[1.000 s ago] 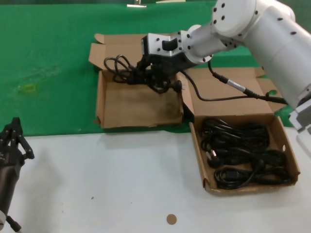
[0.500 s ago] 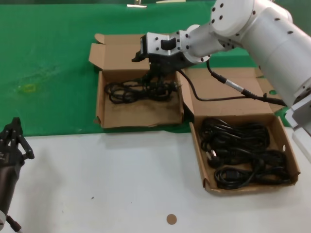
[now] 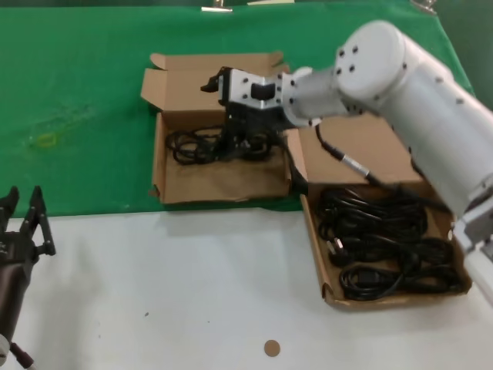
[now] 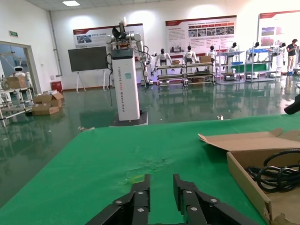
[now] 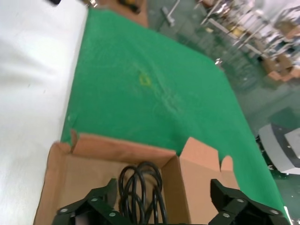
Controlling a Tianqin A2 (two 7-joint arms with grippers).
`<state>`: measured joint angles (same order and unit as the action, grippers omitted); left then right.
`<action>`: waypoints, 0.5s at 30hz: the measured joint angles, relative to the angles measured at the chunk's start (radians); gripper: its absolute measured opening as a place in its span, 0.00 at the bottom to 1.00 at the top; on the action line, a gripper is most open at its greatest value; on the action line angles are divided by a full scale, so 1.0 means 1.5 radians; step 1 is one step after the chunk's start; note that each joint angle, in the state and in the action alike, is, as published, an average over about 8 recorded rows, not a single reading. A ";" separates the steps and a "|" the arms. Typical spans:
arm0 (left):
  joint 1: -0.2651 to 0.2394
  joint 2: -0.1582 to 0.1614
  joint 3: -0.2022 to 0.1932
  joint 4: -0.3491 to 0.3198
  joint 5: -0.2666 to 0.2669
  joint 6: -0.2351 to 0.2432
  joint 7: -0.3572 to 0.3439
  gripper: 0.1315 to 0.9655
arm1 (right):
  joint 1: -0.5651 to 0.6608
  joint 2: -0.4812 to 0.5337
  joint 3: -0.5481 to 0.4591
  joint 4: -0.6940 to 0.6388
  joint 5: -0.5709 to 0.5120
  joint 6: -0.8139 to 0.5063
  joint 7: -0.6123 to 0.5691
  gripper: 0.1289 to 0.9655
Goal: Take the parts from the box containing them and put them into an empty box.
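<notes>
The empty box (image 3: 166,166) lies on the green mat and now has one coiled black cord (image 3: 202,145) along its far side. My right gripper (image 3: 220,116) hangs open just over that cord, touching nothing. In the right wrist view the cord (image 5: 140,185) lies below and between the spread fingers (image 5: 91,204) of the right gripper (image 5: 163,185). The box containing them (image 3: 314,235), to the right, holds several parts (image 3: 381,243). My left gripper (image 3: 21,212) waits open low at the near left; the left wrist view shows it (image 4: 161,180) with nothing in it.
Both boxes have hinged lids (image 3: 196,77) folded back toward the far side. The arm's own black cable (image 3: 350,166) droops across the right box's lid. A small brown disc (image 3: 271,348) lies on the white table near the front edge.
The right gripper lowered the cord bundle into the left box, let it go and now stands open above it. The left gripper's fingers have spread apart.
</notes>
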<state>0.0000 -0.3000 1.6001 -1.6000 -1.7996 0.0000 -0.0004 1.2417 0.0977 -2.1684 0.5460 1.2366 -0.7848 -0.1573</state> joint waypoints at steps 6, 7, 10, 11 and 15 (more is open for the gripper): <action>0.000 0.000 0.000 0.000 0.000 0.000 0.000 0.17 | -0.072 0.012 0.033 0.061 0.033 0.046 0.009 0.68; 0.000 0.000 0.000 0.000 0.000 0.000 0.000 0.19 | -0.084 0.014 0.038 0.071 0.038 0.053 0.011 0.71; 0.000 0.000 0.000 0.000 0.000 0.000 0.000 0.25 | -0.120 0.020 0.055 0.102 0.055 0.076 0.015 0.77; 0.000 0.000 0.000 0.000 0.000 0.000 0.000 0.28 | -0.132 0.022 0.061 0.112 0.060 0.084 0.017 0.79; 0.000 0.000 0.000 0.000 0.000 0.000 0.000 0.30 | -0.181 0.030 0.083 0.154 0.082 0.115 0.023 0.87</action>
<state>0.0000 -0.3000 1.6001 -1.6000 -1.7997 0.0000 -0.0003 0.9700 0.1419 -2.0440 0.7770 1.3599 -0.6128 -0.1228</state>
